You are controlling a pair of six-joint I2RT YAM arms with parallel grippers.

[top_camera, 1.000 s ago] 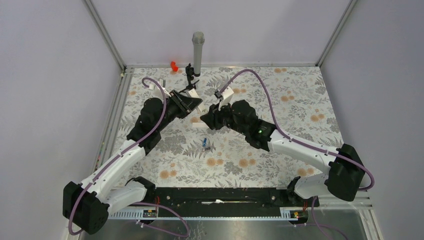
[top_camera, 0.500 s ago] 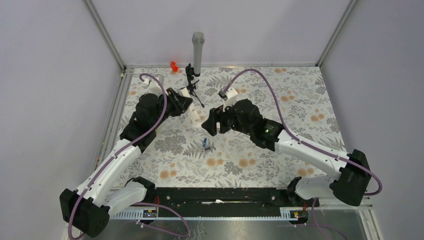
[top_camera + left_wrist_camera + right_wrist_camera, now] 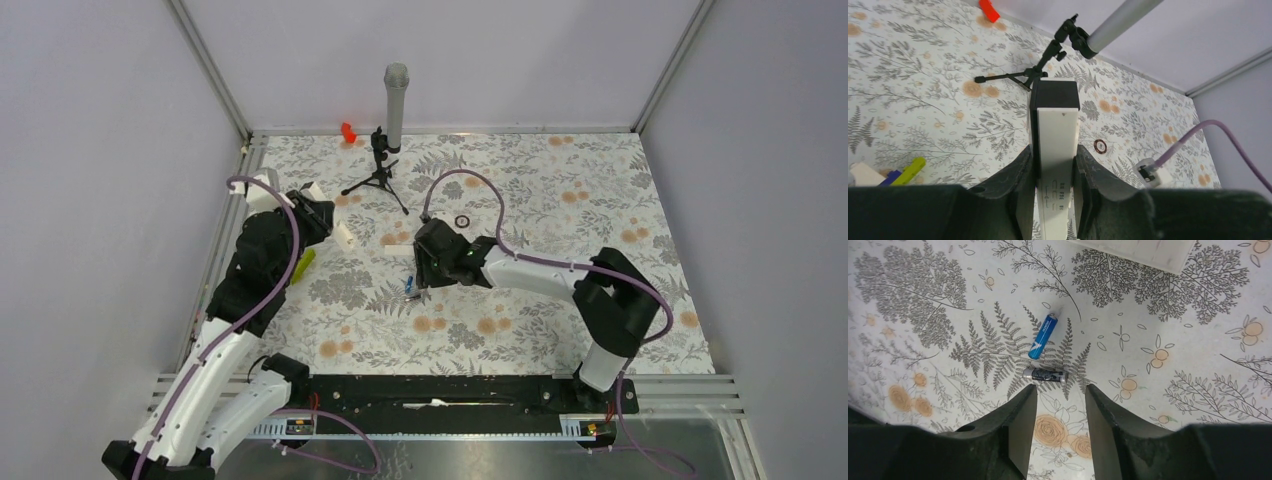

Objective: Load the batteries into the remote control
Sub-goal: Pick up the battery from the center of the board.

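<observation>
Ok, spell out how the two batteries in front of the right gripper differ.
Colour: the blue battery is bright blue, the dark battery dark grey. Pose: the blue battery lies slanted, the dark battery crosswise. Place: the dark battery is nearer the right gripper than the blue one. Both lie flat on the table, unheld.

Two batteries, mid-scene: one blue battery [image 3: 1043, 336], one dark battery [image 3: 1045, 375]. One remote control [image 3: 1058, 145]. One yellow-green bar [image 3: 910, 170], left. One microphone stand [image 3: 385, 165], far side. One red piece [image 3: 348, 131], far left. One dark ring [image 3: 462, 221]. One white flat piece [image 3: 1133, 252].
</observation>
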